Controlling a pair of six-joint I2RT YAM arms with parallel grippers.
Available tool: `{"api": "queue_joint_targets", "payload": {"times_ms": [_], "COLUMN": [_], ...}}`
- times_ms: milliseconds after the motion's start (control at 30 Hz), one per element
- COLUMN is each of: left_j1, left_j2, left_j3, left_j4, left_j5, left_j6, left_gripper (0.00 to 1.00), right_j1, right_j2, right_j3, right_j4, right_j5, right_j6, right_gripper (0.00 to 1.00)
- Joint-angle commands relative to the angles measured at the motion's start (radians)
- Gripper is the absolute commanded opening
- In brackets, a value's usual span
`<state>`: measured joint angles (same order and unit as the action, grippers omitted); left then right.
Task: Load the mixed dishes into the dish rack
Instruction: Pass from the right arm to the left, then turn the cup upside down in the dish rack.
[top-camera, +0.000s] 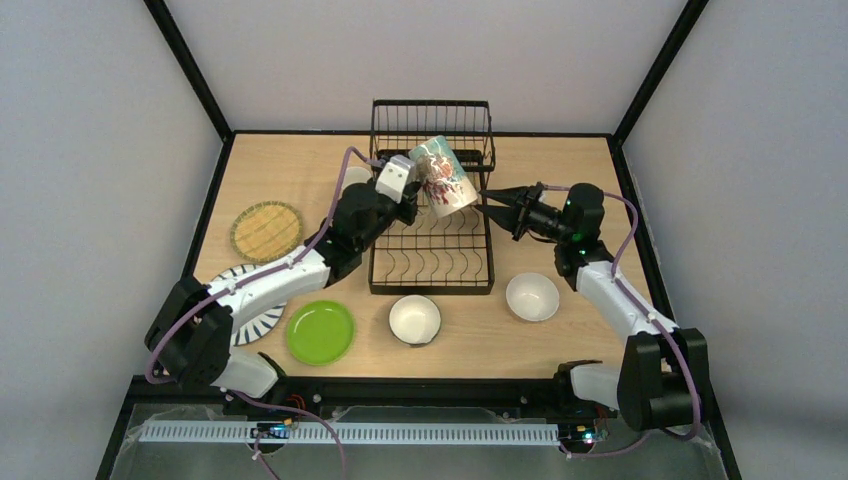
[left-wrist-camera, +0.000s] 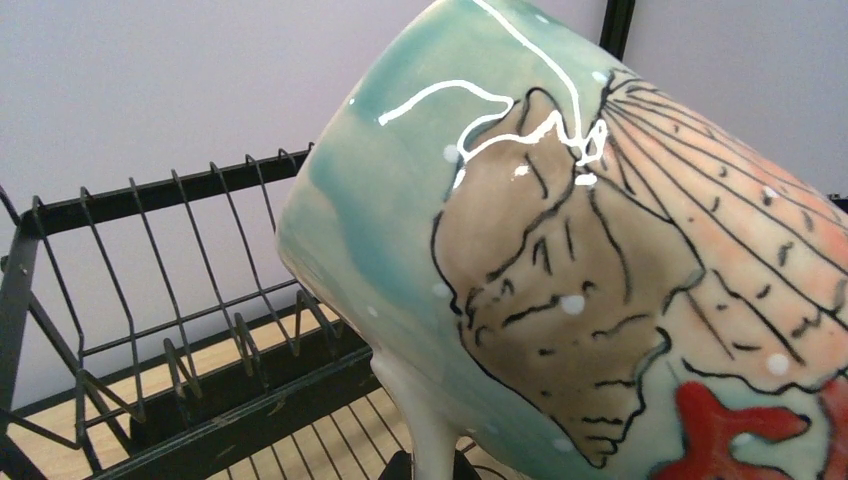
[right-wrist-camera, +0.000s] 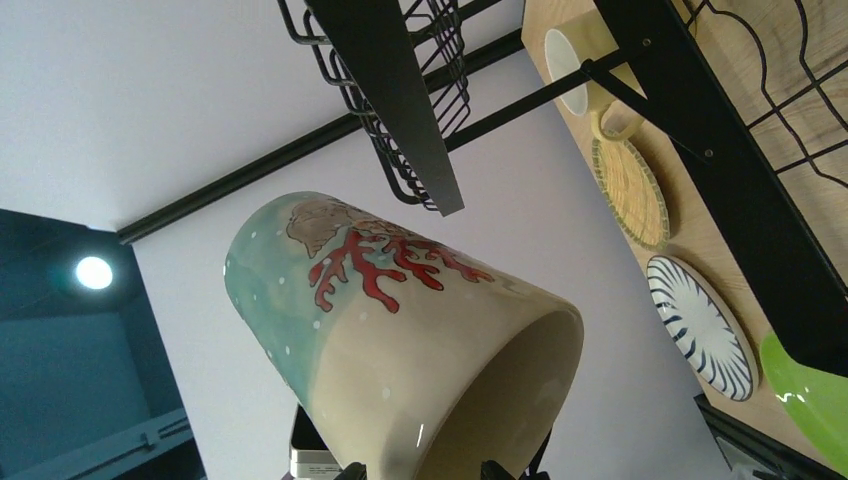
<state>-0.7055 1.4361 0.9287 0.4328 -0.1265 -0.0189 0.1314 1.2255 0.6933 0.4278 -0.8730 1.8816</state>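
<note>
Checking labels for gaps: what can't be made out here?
- Left gripper: its hold on the painted mug; left wrist view, the mug fills the frame.
- Pale yellow mug: top view, mostly behind the left arm.
- Black-striped white plate: top view, left arm crosses it.
- Right gripper touching the mug or not: too small from above; right wrist view cuts off its fingertips.

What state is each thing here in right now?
Dish rack: visible slots empty.
Painted mug: tilted, held over dish rack.
Left fingers: shut on painted mug.
Right fingers: open, beside it.
Lime green plate: flat on table.
Woven plate: flat on table.
Striped plate: flat, partly under left arm.
Two bowls: upright on table.
Pale yellow mug: on table.
</note>
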Motion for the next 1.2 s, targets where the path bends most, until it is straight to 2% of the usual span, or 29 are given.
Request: {"api": "queue_joint_targets", "payload": {"times_ms": [0, 233, 500, 667, 1000, 1167], "left_j1": [0.003, 0.002, -0.011, -0.035, -0.135, -0.158], "left_j2": [-0.061, -0.091, -0.109, -0.088, 0.012, 0.072], "left_j3": [0.009, -0.028, -0.065, -0.061, -0.079, -0.122], "left_j4": [0.145, 0.143, 0.156, 0.163, 0.233, 0.330], "left_j5": [-0.034, -0.048, -0.056, -0.050, -0.089, -0.153], "left_j6": [0.027, 0.087, 0.157, 0.222, 0.419, 0.453], "left_gripper": [0.02, 0.02, 0.02, 0.02, 0.02, 0.02], "right_j1": [-0.006, -0.018, -0.050, -0.074, -0.120, -0.121], "right_j2": [0.005, 0.003, -0.015, -0.013, -0.021, -0.014], "right_j3": [0.039, 0.111, 0.123, 0.155, 0.181, 0.211], "right_j4": [-0.049, -0.198, -0.275, -0.331, -0.305, -0.326], "right_j5": [-0.021, -0.014, 0.037, 0.073, 0.094, 0.109], "right_j6": [-0.056, -0.200, -0.340, -0.487, -0.657, -0.753], "right_gripper": [0.63, 0.63, 0.63, 0.64, 0.64, 0.65]}}
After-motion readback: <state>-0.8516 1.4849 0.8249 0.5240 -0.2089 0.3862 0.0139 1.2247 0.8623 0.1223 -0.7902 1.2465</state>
